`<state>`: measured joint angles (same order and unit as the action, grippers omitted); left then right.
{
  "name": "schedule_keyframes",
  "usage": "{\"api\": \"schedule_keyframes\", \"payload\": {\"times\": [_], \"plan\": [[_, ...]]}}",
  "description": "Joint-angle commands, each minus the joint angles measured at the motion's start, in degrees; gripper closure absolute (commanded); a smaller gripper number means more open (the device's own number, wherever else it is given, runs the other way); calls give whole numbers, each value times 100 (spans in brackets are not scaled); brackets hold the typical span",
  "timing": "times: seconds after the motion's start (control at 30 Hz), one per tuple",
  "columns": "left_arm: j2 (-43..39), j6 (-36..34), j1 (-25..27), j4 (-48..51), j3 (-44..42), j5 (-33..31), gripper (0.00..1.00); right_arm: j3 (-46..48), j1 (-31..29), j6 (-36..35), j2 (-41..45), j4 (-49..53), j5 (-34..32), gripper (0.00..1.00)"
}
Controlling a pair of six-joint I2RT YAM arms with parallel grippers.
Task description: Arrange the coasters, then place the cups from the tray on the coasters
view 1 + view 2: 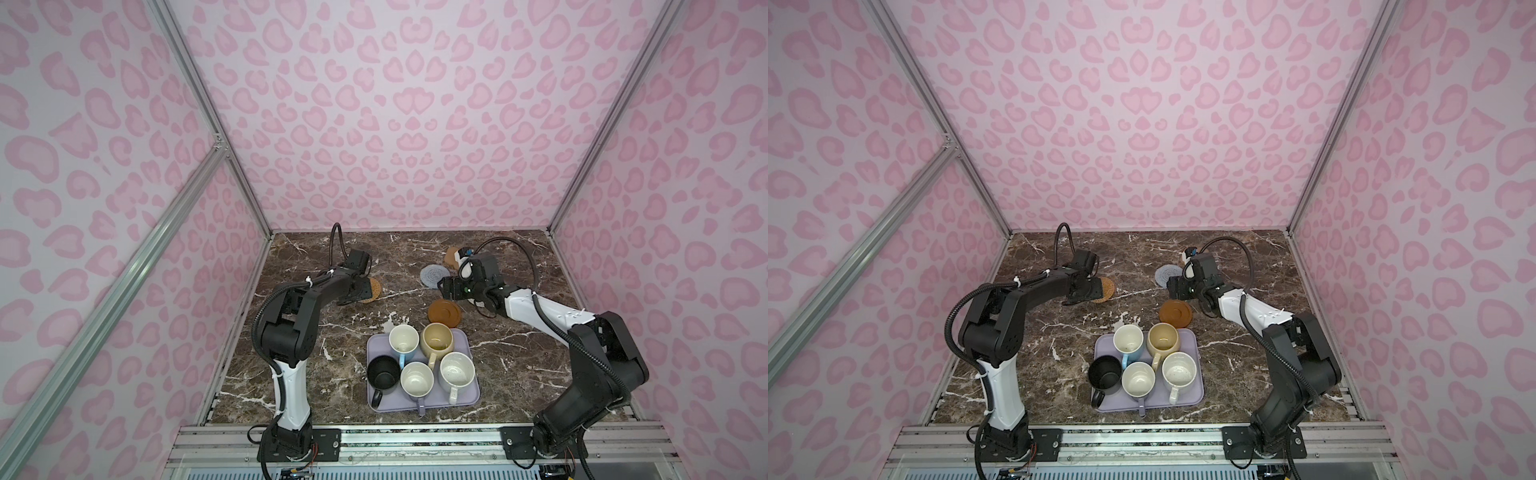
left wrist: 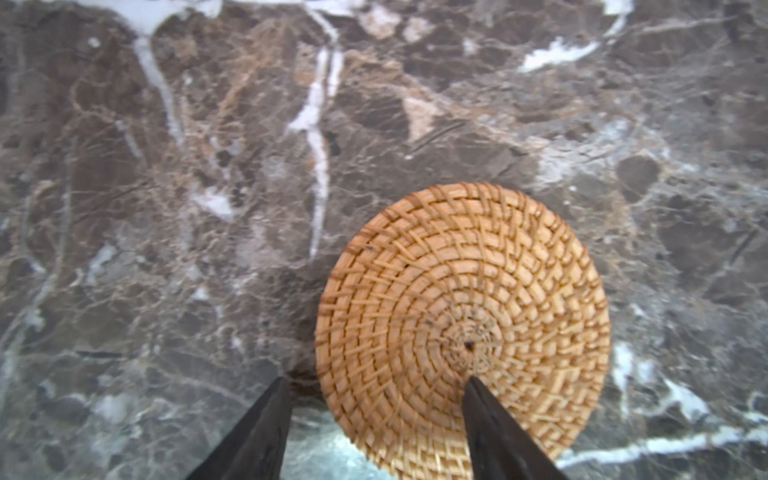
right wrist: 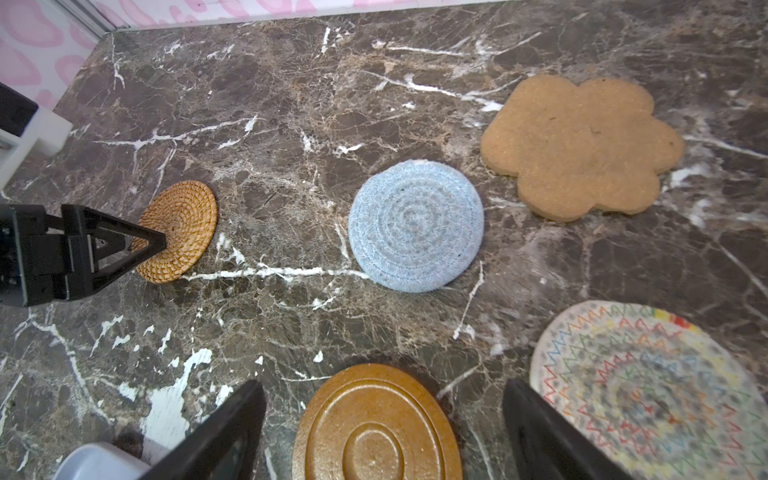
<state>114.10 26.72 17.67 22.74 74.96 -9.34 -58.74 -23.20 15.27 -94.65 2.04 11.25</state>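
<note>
The left gripper [image 2: 378,379] is down on the orange woven coaster [image 2: 461,328], released. One fingertip sits near the coaster's centre and the other just off its rim on the table [image 2: 166,208]. The coaster lies flat, left of the others.

The right gripper [image 3: 382,386] hangs spread wide and empty above the brown wooden disc [image 3: 374,428]. The blue-grey woven coaster [image 3: 415,226], the tan flower-shaped coaster [image 3: 582,145] and the cream woven coaster [image 3: 648,386] lie close around it.

All five mugs stand on the lavender tray [image 1: 469,401]: light blue [image 1: 404,338], pale yellow [image 1: 436,338], black [image 1: 383,372], lavender [image 1: 417,379] and speckled [image 1: 457,372].

The risks, as I judge them:
- **Orange coaster:** if the left jaws close or drag, the light coaster may skid on the smooth marble or tip up on its edge.
- **Brown disc:** it lies just beside the tray and the pale yellow mug, so a low pass by the right gripper could knock that mug.
- **Crowding:** the four right-hand coasters sit near one another, so mug handles could clash unless the coasters are spread out.
</note>
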Motion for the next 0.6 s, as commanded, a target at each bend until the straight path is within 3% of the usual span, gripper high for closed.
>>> {"api": "schedule_keyframes", "payload": {"times": [0.0, 0.3, 0.57], "plan": [[-55, 58, -65, 444, -65, -34, 33, -55, -41, 3, -46, 91, -154, 9], [-226, 30, -68, 198, -155, 168, 32, -64, -61, -23, 11, 149, -210, 9], [-492, 198, -70, 536, 101, -129, 26, -17, -62, -59, 225, 233, -269, 9]]}}
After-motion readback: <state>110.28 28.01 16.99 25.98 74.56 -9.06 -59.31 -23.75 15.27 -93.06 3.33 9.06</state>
